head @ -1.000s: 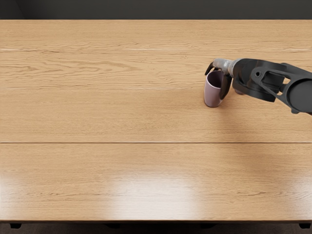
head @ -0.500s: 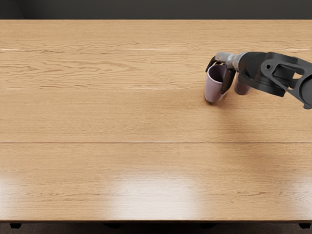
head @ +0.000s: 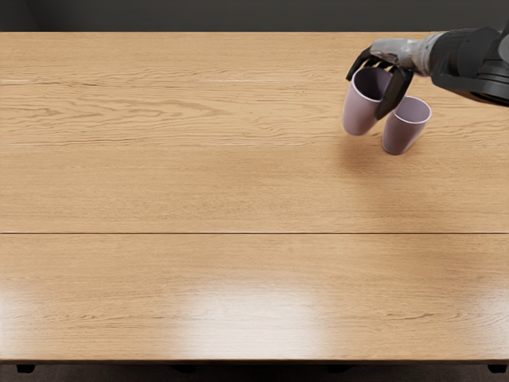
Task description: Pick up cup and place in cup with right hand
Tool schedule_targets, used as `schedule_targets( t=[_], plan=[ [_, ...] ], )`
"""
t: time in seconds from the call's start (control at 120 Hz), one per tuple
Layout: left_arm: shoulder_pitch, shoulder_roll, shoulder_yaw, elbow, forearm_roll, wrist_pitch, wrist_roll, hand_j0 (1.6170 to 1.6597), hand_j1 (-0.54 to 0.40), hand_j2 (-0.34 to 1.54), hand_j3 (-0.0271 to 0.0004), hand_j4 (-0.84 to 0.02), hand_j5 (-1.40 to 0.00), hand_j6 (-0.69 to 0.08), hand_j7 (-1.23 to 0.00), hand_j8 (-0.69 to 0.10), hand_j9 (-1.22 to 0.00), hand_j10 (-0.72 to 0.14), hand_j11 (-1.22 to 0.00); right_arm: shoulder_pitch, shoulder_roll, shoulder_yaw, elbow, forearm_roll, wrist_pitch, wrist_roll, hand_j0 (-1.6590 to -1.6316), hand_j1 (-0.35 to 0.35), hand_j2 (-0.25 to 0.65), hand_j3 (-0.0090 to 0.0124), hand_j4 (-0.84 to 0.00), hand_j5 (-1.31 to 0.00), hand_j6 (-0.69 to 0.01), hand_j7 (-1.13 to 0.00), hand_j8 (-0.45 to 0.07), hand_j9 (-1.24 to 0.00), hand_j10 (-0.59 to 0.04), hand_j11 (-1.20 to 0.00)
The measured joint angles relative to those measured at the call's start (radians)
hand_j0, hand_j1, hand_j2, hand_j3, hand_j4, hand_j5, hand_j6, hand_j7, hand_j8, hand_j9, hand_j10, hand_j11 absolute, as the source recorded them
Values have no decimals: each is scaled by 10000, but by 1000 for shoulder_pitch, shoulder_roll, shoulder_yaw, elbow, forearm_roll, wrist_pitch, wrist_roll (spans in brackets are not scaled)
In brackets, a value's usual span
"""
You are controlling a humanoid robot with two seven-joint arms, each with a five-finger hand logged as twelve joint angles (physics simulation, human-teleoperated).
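Pale purple cup, clasped near its rim between the fingers of the right hand, clear of the surface, looks light, stiff and perhaps slippery, so this high grip suits, leaving its base free for the standing cup beside the fingers.

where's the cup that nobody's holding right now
In the head view, the free cup stands on the table at the upper right, just right of the cup in the right hand.
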Motion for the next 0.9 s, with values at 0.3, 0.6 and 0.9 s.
schedule_targets(
  t=[0.3, 0.6, 0.9],
  plan=[
    [0, 0, 0, 0, 0, 0, 0, 16581, 3490, -1, 0, 0, 0, 0, 0, 0, 0, 0, 0, 14, -99, 25, 58, 41, 27, 0, -16555, 800, -859, 1, -3874, -5390, -3066, -5233, -2913, -5360, -3890, -5363],
    [0, 0, 0, 0, 0, 0, 0, 16581, 3490, -1, 0, 0, 0, 0, 0, 0, 0, 0, 0, 10, -148, 23, 25, 42, 28, 0, -16558, 775, -867, 1, -3856, -5343, -3103, -5193, -2973, -5318, -3870, -5318],
    [0, 0, 0, 0, 0, 0, 0, 16581, 3490, -1, 0, -1, 0, -1, 0, 0, 0, 0, 0, 9, -130, 14, -76, 31, 23, 0, -16559, 739, -985, -1, -3847, -5302, -3149, -5166, -3005, -5272, -3866, -5271]
  ],
)
